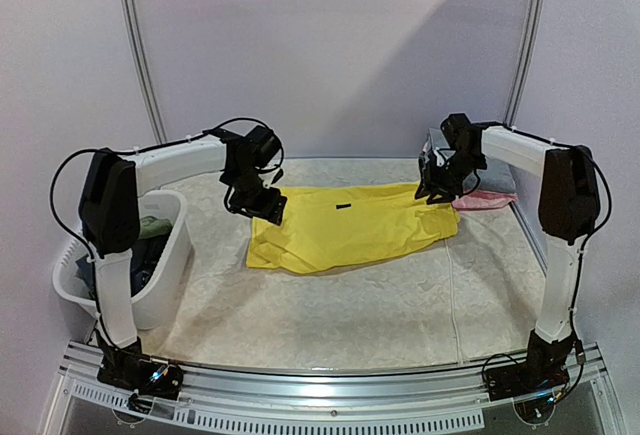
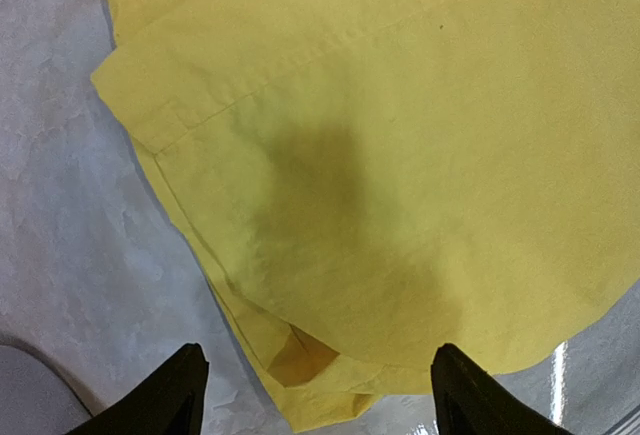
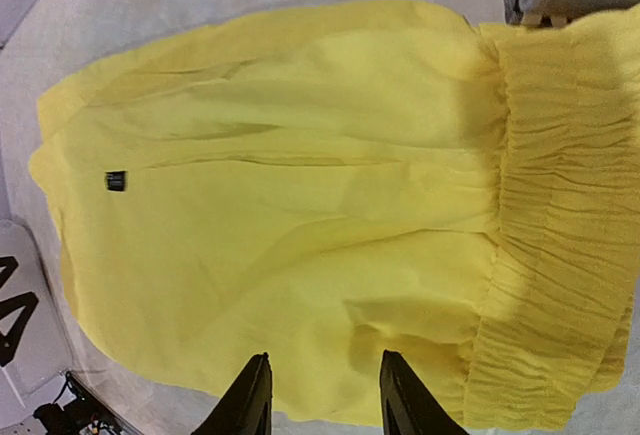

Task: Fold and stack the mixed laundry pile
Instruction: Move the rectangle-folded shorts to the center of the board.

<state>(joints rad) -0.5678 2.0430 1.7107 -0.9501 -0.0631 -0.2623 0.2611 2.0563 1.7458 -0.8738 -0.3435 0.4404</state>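
Note:
The bright yellow elastic-waist shorts [image 1: 345, 223] lie spread flat on the table, waistband to the right. They fill the left wrist view [image 2: 400, 155] and the right wrist view [image 3: 300, 205]. My left gripper [image 1: 262, 205] is open and empty above their left hem edge. Its fingertips [image 2: 185, 385] straddle a folded corner. My right gripper [image 1: 437, 193] is open and empty above the waistband end [image 3: 560, 255]. A grey folded garment [image 1: 440, 145] and a pink piece [image 1: 485, 199] lie behind the right gripper. Green and dark blue items [image 1: 150, 235] sit in the tub.
A white plastic tub [image 1: 170, 265] stands at the left by the left arm. The table has a pale mottled cover [image 1: 350, 305]. White walls close in at the back and sides.

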